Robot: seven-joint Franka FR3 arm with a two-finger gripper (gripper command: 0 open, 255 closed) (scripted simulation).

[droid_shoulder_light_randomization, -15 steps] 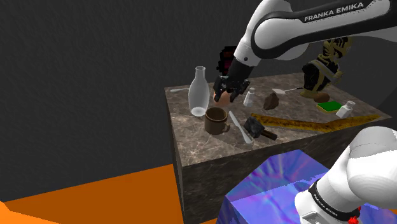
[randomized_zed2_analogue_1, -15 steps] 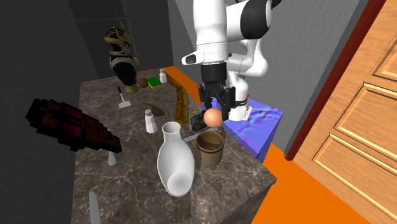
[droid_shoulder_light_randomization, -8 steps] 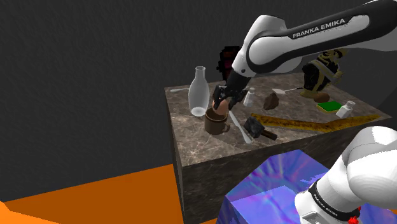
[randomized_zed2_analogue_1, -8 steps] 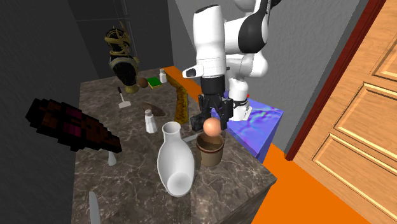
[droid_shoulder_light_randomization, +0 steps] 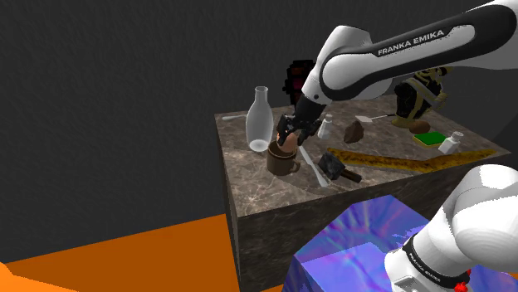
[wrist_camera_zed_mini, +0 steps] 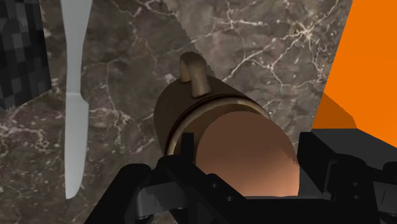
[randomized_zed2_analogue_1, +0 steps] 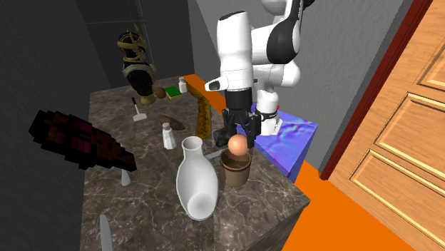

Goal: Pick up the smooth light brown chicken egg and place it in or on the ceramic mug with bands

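A smooth light brown egg is clasped in my black gripper, which is shut on it. The egg sits right at the mouth of a brown banded mug that stands upright on the marble table. In the wrist view the egg covers most of the mug's opening and the mug's handle points away from the fingers. Whether the egg touches the rim I cannot tell.
A white bottle stands close beside the mug. A white knife lies on its other side. A small shaker, a wooden strip and a dark figurine stand farther back. The table's edge drops to orange floor.
The gripper has come down with the egg, from above and behind the mug to its mouth. Most of the drop came early; lately it has barely moved.
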